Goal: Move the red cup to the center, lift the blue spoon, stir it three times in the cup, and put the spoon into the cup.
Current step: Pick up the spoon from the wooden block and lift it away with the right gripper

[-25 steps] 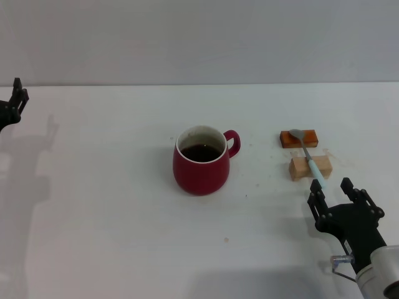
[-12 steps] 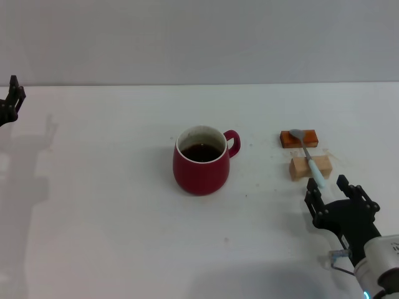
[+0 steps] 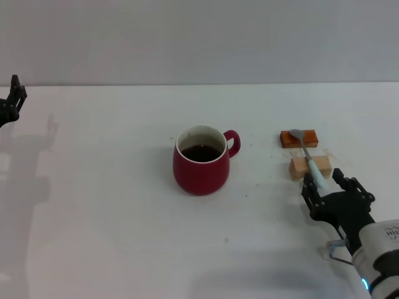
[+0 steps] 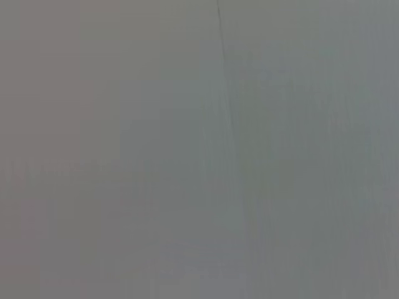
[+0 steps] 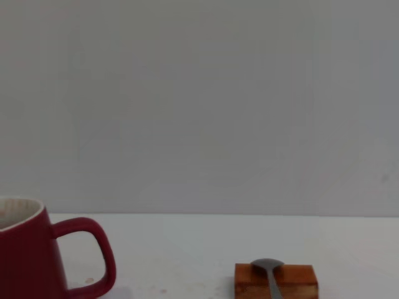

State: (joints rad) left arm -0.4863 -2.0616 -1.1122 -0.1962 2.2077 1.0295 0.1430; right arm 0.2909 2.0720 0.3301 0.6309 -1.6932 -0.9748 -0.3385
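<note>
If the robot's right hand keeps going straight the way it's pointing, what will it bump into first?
Probably the blue spoon. The right hand is open, and the spoon's pale handle end lies just ahead between its fingers, resting on the tan block. How high the hand is stays unclear.

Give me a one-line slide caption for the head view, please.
Right tool open around the blue spoon on two wooden blocks, red cup beside.

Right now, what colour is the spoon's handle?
Pale light blue; the blue spoon shows best in the head view.
</note>
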